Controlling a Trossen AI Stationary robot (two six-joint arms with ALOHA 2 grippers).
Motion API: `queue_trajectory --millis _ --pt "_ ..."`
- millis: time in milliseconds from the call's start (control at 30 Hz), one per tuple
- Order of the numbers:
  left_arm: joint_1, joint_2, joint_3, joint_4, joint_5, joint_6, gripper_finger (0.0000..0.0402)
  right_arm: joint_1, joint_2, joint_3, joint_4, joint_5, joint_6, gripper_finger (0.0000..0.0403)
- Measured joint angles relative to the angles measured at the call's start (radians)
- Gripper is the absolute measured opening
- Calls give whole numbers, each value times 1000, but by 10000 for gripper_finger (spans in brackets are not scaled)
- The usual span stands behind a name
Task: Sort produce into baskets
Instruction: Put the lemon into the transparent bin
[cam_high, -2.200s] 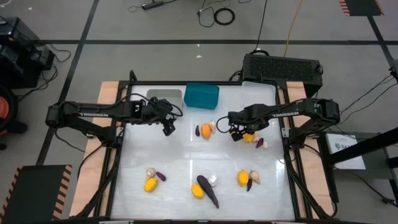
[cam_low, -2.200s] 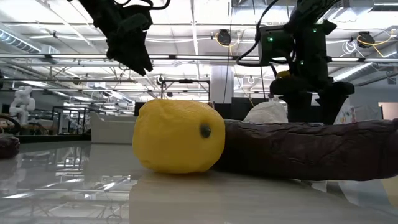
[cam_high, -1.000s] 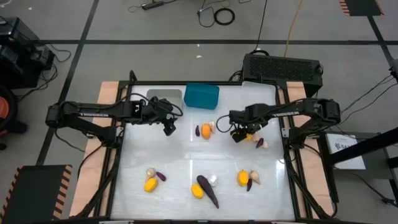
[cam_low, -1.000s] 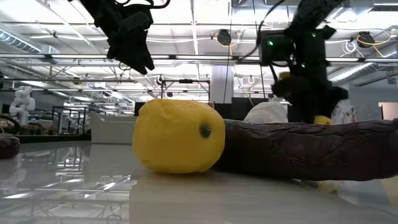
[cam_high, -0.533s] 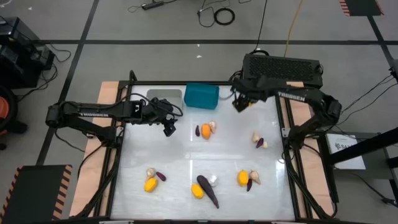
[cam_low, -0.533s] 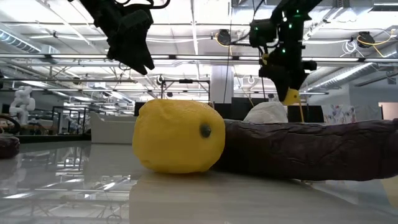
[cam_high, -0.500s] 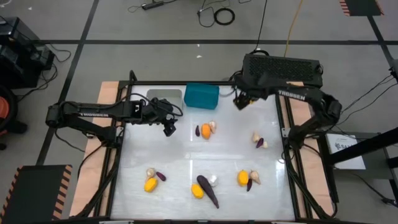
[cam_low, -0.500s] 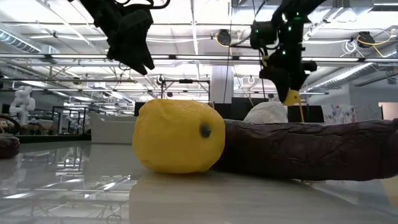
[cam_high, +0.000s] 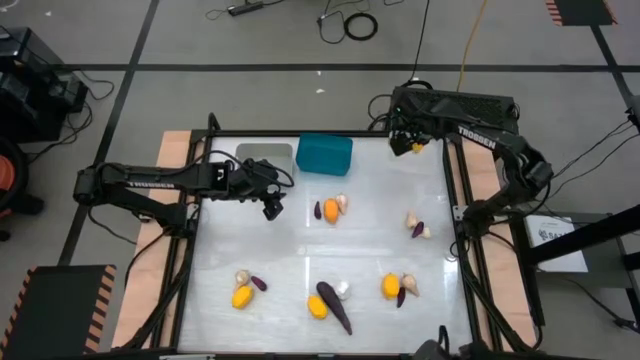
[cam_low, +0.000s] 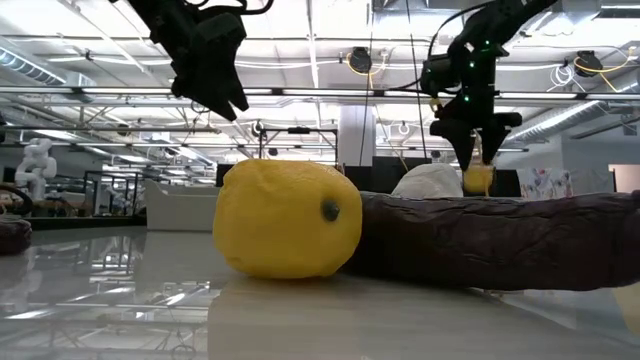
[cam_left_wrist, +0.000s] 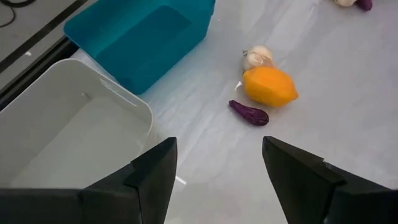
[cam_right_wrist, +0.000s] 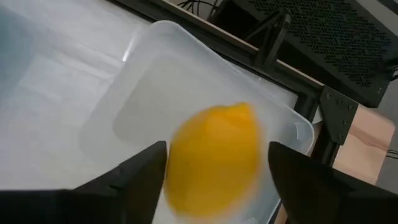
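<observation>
Three baskets: teal blue rectangular plastic tub (cam_high: 324, 154) at the table's far edge, centre; light grey rectangular tub (cam_high: 266, 154) touching its left side; clear translucent tub (cam_right_wrist: 205, 118) at the far right corner, in front of the black perforated box (cam_high: 455, 106)
Right gripper (cam_high: 409, 140): raised over the clear tub; a yellow-orange rounded fruit (cam_right_wrist: 214, 160) sits between its dark fingers (cam_right_wrist: 132, 175); whether the fingers press it or have let go, cannot tell; the fruit shows blurred in the wrist view; in the low view it hangs at the fingertips, clear of the table
Left gripper (cam_high: 270, 205): hovering above the table just in front of the grey tub; fingers (cam_left_wrist: 151, 176) spread apart, holding nothing
Centre cluster: orange fruit (cam_left_wrist: 269, 87), pale garlic-like bulb (cam_left_wrist: 257, 57) touching it, small dark purple vegetable (cam_left_wrist: 249, 114) just beside
Right cluster: pale bulb and small purple piece (cam_high: 415, 227) near the right edge
Front row: three groups; left has a yellow fruit (cam_high: 242, 296) with bulb and purple piece; middle has a long dark purple vegetable (cam_high: 334, 306) beside a yellow fruit (cam_high: 317, 306) and bulb; right has an orange fruit (cam_high: 390, 287) with bulb and purple piece
Grey and teal tubs: interiors bare in the left wrist view
</observation>
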Motion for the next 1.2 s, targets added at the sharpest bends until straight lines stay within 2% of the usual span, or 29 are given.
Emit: queue_trajectory --millis 233,433,567,700,933,1100,1200 --pt "0 0 0 0 0 0 244 -8 0 0 -2 -3 8 334" --pt "0 0 0 1 -2 13 244 45 0 0 -47 -156 101 340" --pt "0 0 0 10 -14 58 244 138 0 0 -99 -184 226 340" --pt "0 0 0 35 -16 135 244 304 0 0 -150 -185 376 340" --pt "1 0 0 66 -13 282 244 690 0 0 -165 -227 710 341" --pt "1 0 0 98 52 370 244 948 0 -1 -136 -308 1013 341" --pt "1 0 0 121 110 408 244 1088 0 -1 -87 -314 1250 341"
